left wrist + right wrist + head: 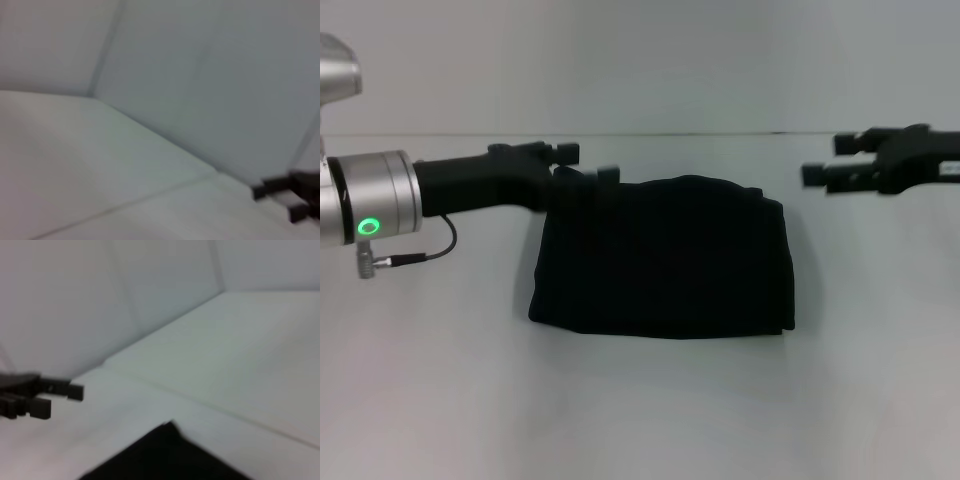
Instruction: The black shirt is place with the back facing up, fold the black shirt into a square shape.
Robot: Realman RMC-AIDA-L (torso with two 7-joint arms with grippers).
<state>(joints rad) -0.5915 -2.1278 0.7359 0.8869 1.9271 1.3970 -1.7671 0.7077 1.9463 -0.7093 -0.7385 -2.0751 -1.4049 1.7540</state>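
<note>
The black shirt (665, 260) lies folded into a compact, roughly rectangular bundle in the middle of the white table (640, 420). No print shows on it. My left gripper (588, 161) hovers by the bundle's far left corner, open, with nothing between its fingers. My right gripper (830, 158) hangs off the bundle's far right side, apart from the cloth, and is also open. The right wrist view shows a corner of the black shirt (170, 455) and, farther off, the left gripper (62, 402). In the left wrist view only the right gripper (276, 203) appears over the bare table.
A pale wall (640, 60) rises behind the table's far edge. A thin black cable (430, 250) loops under the left wrist.
</note>
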